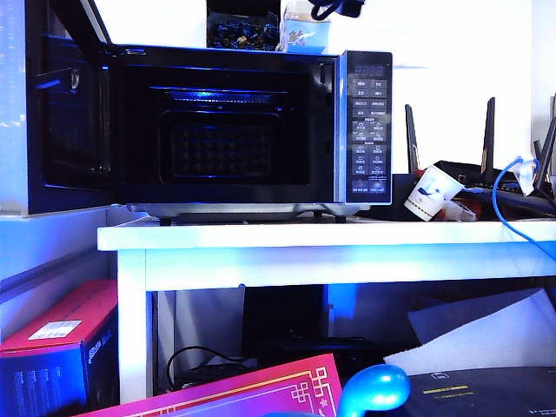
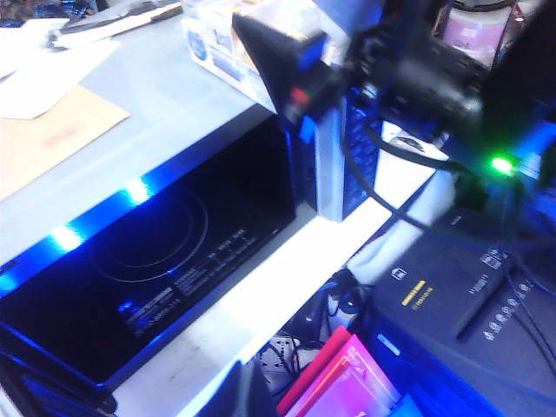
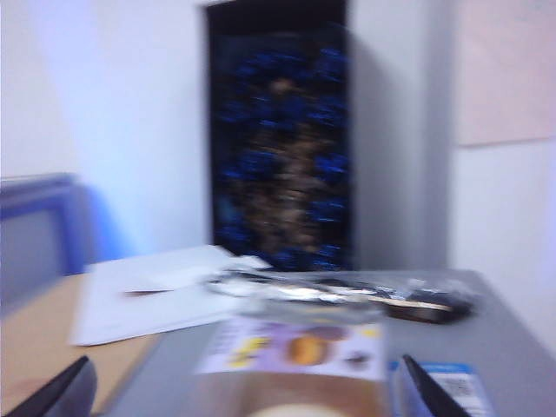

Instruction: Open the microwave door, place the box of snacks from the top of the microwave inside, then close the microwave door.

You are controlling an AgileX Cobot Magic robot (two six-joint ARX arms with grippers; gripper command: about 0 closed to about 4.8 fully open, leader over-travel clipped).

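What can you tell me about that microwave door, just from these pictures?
The microwave door stands swung wide open on the left side of the microwave, hinged there and turned nearly edge-on to the outside camera. It is a wide panel of glossy black glass that catches blue reflections. The left wrist view shows only a small part of it, at the lower left edge. The dark, empty cavity behind it is exposed. No hand touches the door.
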